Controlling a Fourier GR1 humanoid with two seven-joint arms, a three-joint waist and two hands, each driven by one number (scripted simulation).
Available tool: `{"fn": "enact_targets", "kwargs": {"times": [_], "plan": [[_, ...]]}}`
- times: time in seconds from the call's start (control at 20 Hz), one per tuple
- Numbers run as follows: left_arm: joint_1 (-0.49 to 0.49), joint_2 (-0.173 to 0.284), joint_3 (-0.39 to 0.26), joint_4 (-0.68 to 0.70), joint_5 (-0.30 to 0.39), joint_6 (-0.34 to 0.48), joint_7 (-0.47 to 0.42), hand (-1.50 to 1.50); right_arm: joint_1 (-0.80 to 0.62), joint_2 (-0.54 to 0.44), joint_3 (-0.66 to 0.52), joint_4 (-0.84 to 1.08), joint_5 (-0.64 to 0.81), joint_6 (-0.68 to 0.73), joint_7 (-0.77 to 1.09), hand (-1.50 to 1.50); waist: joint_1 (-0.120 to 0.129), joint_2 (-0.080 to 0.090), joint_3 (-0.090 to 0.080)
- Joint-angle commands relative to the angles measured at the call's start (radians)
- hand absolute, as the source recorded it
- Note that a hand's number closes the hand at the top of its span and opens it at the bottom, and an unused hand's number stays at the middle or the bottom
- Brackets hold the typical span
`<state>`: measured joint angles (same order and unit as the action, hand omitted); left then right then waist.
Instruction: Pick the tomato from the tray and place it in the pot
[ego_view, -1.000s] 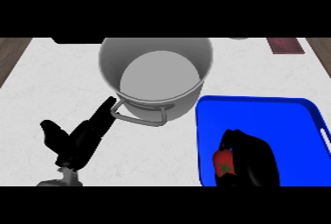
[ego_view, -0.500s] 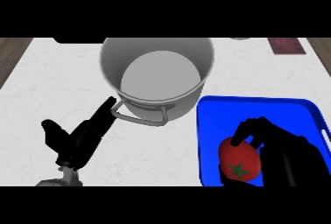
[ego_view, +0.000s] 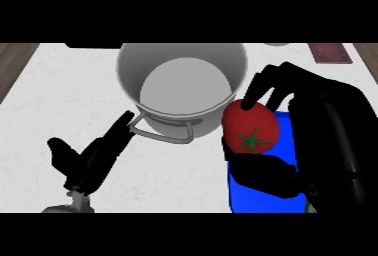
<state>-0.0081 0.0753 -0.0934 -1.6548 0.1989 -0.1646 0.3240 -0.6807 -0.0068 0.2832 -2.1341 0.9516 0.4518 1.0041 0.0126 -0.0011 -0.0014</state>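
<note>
**Right hand carrying tomato, close to the pot wall**

My right hand (ego_view: 310, 125) is wrapped round the tomato (ego_view: 251, 127): fingers curled over its top, thumb under it. The fruit hangs in the air just beside the pot (ego_view: 181, 75), off its right wall and near the rim, not yet over the opening. The blue tray (ego_view: 284, 150) shows beneath and behind it, mostly covered by the hand.

Handling, my judgement: light, round, smooth-skinned, so liable to roll or slip in the fingers; soft enough to bruise if squeezed. An over-and-under hold across its middle, as now, suits it. The stem star faces me.

Pot: large, grey, upright on the pale counter (ego_view: 184, 175), one handle toward me; nothing shows inside it.

Left hand (ego_view: 88, 157): resting at the view's lower left, fingers straight, tips near the pot handle. I cannot tell whether they touch it.

Against half a second ago: tomato was low in the tray with the hand around it; now it is lifted and carried left toward the pot. Pot and left hand unchanged.
</note>
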Motion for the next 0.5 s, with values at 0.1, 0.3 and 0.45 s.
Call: {"fn": "enact_targets", "kwargs": {"times": [0.1, 0.3, 0.45], "plan": [[-0.002, 0.001, 0.011, 0.045, 0.003, -0.016, -0.023, 0.0, -0.239, 0.007, -0.125, 0.293, -0.091, -0.07, 0.074, 1.5, 0.009, 0.004, 0.0], [-0.01, -0.008, 0.015, 0.055, 0.0, -0.013, -0.036, 0.0, -0.311, 0.007, -0.126, 0.455, -0.08, -0.142, 0.018, 1.5, 0.004, 0.003, 0.0], [-0.055, -0.019, -0.005, 0.005, -0.007, 0.019, 0.049, 0.0, -0.352, 0.007, -0.199, 0.634, -0.08, -0.222, -0.133, 1.5, 0.006, 0.005, 0.001]]}}
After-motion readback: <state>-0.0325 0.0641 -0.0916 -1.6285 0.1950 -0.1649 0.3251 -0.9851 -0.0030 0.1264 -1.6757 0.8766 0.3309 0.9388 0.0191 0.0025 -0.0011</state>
